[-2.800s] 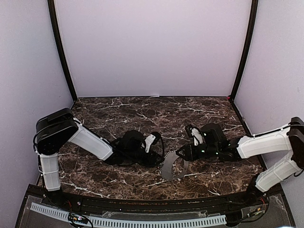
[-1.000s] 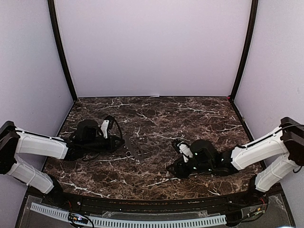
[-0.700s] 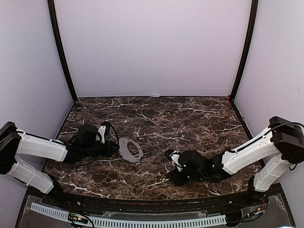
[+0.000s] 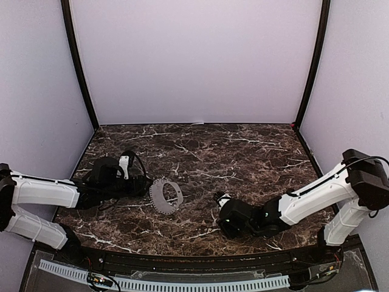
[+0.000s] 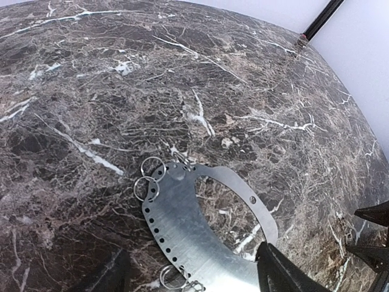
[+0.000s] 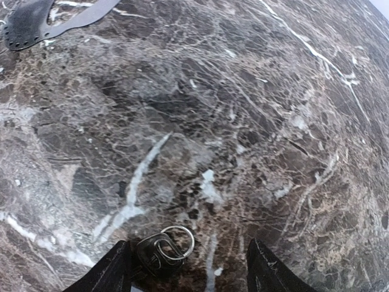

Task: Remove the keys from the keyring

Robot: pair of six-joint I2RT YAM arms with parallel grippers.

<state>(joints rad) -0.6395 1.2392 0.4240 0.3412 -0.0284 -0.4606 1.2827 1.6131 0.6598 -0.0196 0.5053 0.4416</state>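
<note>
The keyring [image 5: 194, 234] is a flat pale metal plate with a row of holes and a toothed rim. It lies on the marble between my left gripper's [image 5: 191, 281] wide-open fingers, and the right finger [image 5: 276, 274] meets its edge. Small split rings [image 5: 146, 187] hang from its holes. In the top view the keyring [image 4: 165, 195] sits just right of my left gripper [image 4: 144, 185]. My right gripper [image 6: 191, 277] is open and low over the table. A dark key with a split ring [image 6: 163, 248] lies between its fingers, near the left one.
The marble table [image 4: 200, 146] is walled at the back and both sides. The keyring's far end also shows at the top left of the right wrist view [image 6: 36, 21]. My right gripper [image 4: 221, 214] rests right of the keyring, near the front edge.
My left gripper has moved left, and its fingers flank the keyring. My right gripper has slid nearer the front edge, and sits lower.
</note>
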